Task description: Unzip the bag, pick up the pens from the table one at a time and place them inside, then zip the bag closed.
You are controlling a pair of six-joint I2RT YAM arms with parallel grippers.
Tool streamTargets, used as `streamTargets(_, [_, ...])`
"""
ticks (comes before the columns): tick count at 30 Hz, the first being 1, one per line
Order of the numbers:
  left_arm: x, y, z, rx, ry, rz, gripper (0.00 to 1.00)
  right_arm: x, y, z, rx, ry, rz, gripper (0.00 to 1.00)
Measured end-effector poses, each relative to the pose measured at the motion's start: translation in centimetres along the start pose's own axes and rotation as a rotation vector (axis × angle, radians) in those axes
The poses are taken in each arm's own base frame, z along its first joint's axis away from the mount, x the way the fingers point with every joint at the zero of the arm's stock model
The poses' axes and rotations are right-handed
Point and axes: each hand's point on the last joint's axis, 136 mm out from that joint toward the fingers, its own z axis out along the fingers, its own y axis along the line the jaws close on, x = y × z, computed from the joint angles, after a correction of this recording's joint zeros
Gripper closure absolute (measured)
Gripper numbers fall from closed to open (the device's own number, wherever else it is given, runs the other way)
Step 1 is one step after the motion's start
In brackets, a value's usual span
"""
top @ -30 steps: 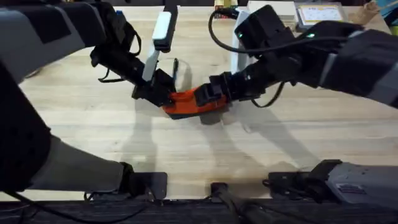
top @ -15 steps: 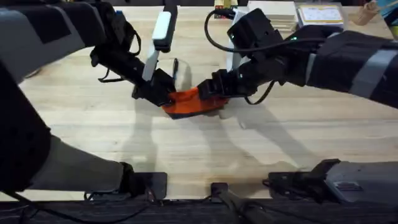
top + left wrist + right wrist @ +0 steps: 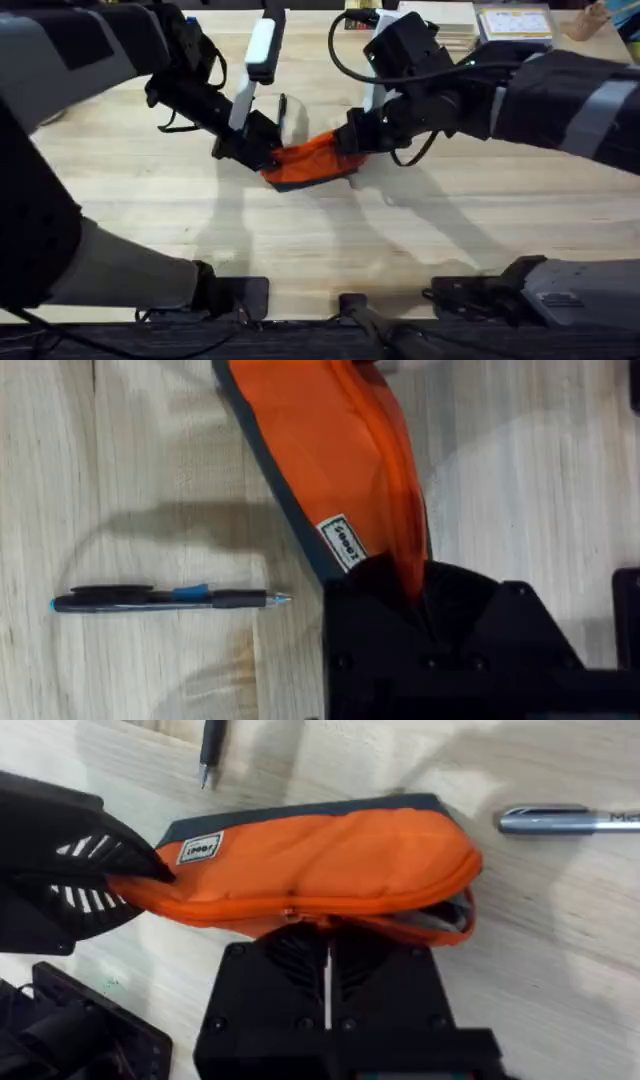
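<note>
Centrally on the table [image 3: 150, 230], the bag [image 3: 312, 160] is pinched at one end by the left gripper [image 3: 262, 157] and at its zipper by the right gripper [image 3: 325, 935]; the black pen [image 3: 165, 599] and silver pen [image 3: 570, 819] are seen beside the bag.

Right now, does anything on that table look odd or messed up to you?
Nothing is spilled or broken. The orange bag is pinched at one end by the left gripper; its far end gapes partly unzipped. The silver pen and black pen lie loose beside it.

Wooden table [image 3: 480, 230] bearing bag [image 3: 312, 160], two pens [image 3: 165, 599].
</note>
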Motion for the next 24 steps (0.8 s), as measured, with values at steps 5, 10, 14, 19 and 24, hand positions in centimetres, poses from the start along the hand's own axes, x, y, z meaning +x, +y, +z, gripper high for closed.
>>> streamTargets(5, [0.0,0.0,0.0,0.000,0.000,0.000,0.958,0.0,0.1,0.0,-0.004,0.002,-0.001,0.968])
streamTargets(10, [0.0,0.0,0.0,0.000,0.000,0.000,0.958,0.4,1.0,-0.3,-0.017,-0.002,-0.058,0.969])
streamTargets(14, [0.0,0.0,0.0,0.000,0.000,0.000,0.958,0.9,3.1,-1.4,-0.057,-0.024,-0.160,0.970])
streamTargets(19, [0.0,0.0,0.0,0.001,0.000,-0.001,0.958,1.6,5.3,-2.3,-0.092,-0.051,-0.304,0.970])
streamTargets(24, [0.0,-0.1,0.0,0.003,0.001,-0.002,0.958,0.9,8.1,-2.5,-0.140,-0.133,-0.429,0.970])
